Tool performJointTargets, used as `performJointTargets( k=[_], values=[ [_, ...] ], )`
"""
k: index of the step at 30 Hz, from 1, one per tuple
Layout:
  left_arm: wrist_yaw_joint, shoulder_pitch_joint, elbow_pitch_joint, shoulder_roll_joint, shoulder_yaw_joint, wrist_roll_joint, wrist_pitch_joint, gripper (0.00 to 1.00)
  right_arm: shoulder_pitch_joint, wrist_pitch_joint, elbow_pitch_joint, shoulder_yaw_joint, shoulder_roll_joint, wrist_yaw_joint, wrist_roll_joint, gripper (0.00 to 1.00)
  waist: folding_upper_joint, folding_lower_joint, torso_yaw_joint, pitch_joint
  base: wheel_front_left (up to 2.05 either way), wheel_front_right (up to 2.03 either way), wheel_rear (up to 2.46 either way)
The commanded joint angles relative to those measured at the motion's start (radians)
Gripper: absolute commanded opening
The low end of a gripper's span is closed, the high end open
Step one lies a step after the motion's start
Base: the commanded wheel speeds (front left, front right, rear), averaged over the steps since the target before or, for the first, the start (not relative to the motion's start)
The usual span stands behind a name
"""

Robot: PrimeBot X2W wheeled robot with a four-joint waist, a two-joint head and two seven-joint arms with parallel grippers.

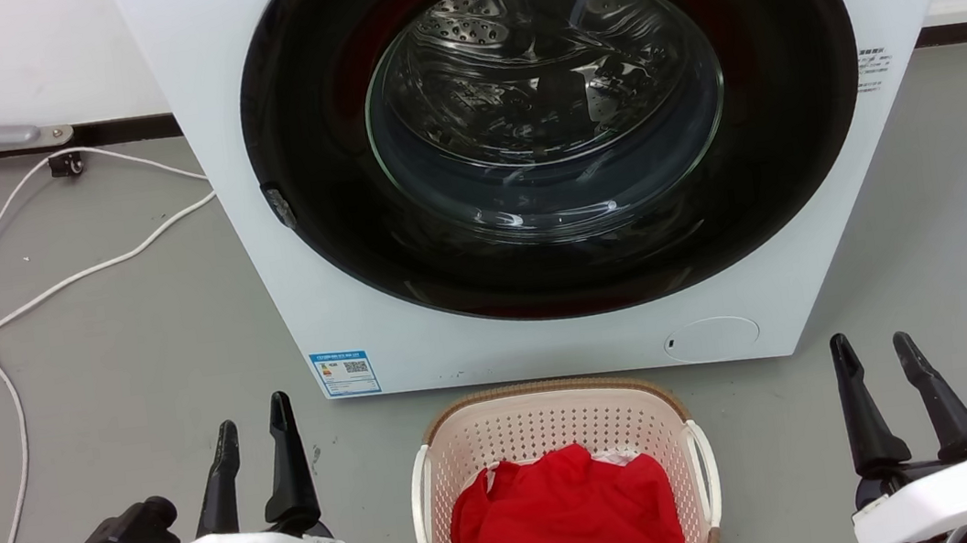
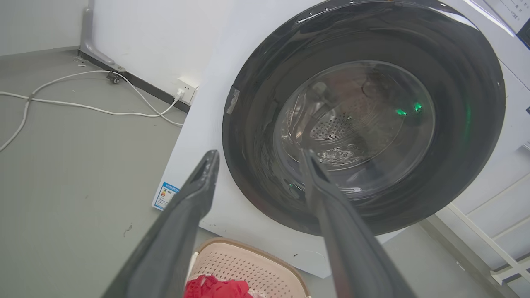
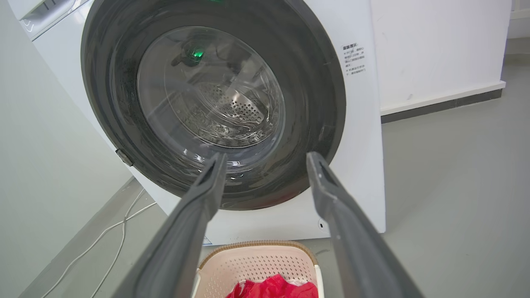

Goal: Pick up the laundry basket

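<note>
On the floor (image 1: 136,369), just before the washer (image 1: 264,289): one laundry basket (image 1: 558,428), rounded-rectangular, pale pink perforated plastic, brown woven-look rim (image 1: 553,386), two white side handles (image 1: 420,501).
Inside the basket: one crumpled red cloth (image 1: 565,520).
Washer: one, white, round dark glass door (image 1: 326,189).
Left pincer (image 1: 254,412): two dark fingers (image 1: 285,462) spread, empty, left of the basket.
Right pincer (image 1: 870,339): spread, empty, right of the basket.

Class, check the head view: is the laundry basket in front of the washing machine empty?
No, a red garment lies crumpled inside the laundry basket.
</note>
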Motion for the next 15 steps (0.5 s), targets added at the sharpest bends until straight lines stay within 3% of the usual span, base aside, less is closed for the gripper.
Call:
performJointTargets(
  k=[1, 15],
  values=[
    [0.002, 0.004, -0.013, 0.003, -0.004, 0.023, -0.007, 1.00, 0.002, -0.010, -0.015, 0.003, -0.002, 0.000, -0.027, 1.00, 0.0000, 0.0000, 0.000, 0.000, 0.00, 0.00, 0.00],
    [0.016, 0.019, -0.016, 0.003, -0.014, 0.149, -0.040, 1.00, 0.020, -0.042, -0.029, 0.011, -0.002, 0.000, -0.171, 1.00, 0.0000, 0.0000, -0.003, -0.002, 0.00, 0.00, 0.00]
  ],
)
